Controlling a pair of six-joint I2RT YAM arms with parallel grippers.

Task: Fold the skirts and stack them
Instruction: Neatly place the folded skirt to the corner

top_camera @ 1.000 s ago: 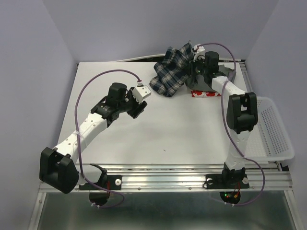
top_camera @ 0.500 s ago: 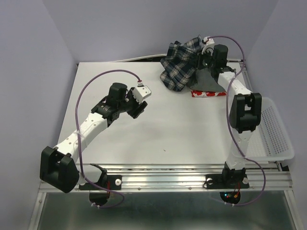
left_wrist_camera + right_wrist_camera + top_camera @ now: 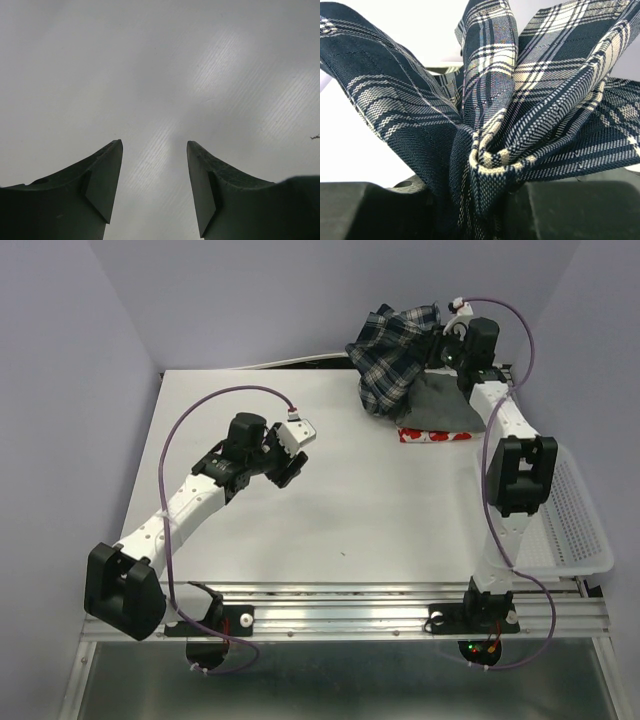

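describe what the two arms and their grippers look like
Both the left arm and right arm have white links between bulky black joint housings, each with a purple cable looping to the wrist. The left gripper has dark wedge-shaped fingers, textured on the inside; the right gripper is dark too.

Left gripper [image 3: 288,462] has it easy: jaws apart, nothing but bare table [image 3: 150,75] ahead of it and on either side. The right gripper [image 3: 447,348] is crowded, with the plaid skirt [image 3: 393,365] pinched in its jaws and fanning out in front. The grey skirt [image 3: 440,405] and the red-print skirt [image 3: 436,435] lie just below it, and the mesh basket [image 3: 572,515] sits back beside its arm.
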